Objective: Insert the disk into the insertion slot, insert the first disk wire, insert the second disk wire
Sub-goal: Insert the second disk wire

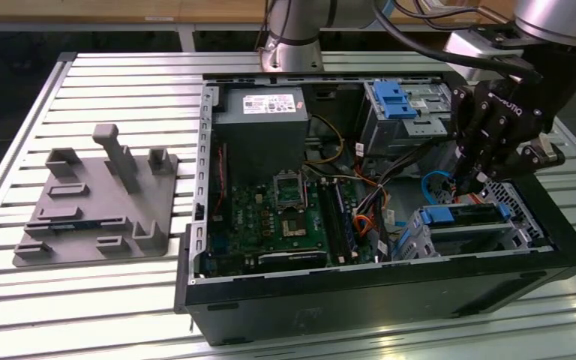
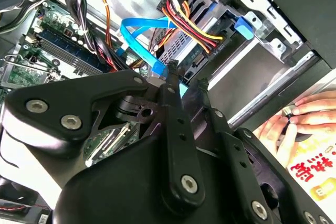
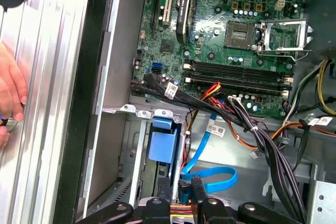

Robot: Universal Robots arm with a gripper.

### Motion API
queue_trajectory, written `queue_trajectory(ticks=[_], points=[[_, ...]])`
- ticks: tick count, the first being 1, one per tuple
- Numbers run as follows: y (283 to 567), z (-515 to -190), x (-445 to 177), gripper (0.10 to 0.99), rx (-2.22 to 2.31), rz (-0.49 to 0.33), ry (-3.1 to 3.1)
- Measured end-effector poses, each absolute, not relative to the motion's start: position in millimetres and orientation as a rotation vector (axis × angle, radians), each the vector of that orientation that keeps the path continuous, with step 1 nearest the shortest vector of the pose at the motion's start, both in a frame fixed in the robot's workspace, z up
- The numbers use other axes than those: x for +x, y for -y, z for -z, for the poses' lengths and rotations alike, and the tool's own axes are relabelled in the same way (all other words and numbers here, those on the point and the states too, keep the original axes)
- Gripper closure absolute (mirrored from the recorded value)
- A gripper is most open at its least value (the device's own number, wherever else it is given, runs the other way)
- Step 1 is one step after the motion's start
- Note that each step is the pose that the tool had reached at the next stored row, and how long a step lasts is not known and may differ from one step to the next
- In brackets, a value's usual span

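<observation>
A: Where's the disk now?

B: Already seated in the insertion slot, at the near right of the open computer case in the exterior view. Its blue bracket shows at the slot's left end. So the first step looks done.

A: And the end effector?

B: It hangs just above and behind the disk's middle. In the second wrist view its fingertips stand close together on a blue flat cable, not yet pinching it, as far as I can judge.

A: So a wire step is in hand?

B: I'd say so. A bundle of red, yellow and black wires already runs to the disk's edge. Seating the blue plug would call for squaring it to its socket and pressing straight, without snagging that bundle.

A: Anything else?

B: A person's hand rests on the surface beside the case.
</observation>
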State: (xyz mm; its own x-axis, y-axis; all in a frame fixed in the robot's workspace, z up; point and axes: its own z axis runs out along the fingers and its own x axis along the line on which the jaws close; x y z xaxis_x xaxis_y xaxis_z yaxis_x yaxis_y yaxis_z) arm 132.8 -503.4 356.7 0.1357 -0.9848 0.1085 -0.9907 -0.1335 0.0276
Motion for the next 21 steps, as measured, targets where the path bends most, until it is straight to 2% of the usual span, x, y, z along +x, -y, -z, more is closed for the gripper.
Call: queue_trajectory(ticks=[5, 6, 21], points=[[502.5, -356.6, 132.8, 0.800, 2.296, -0.098, 2.004], [502.4, -356.4, 132.8, 0.875, 2.296, -0.098, 2.004], [501.1, -353.9, 133.7, 0.875, 2.294, -0.095, 2.002]])
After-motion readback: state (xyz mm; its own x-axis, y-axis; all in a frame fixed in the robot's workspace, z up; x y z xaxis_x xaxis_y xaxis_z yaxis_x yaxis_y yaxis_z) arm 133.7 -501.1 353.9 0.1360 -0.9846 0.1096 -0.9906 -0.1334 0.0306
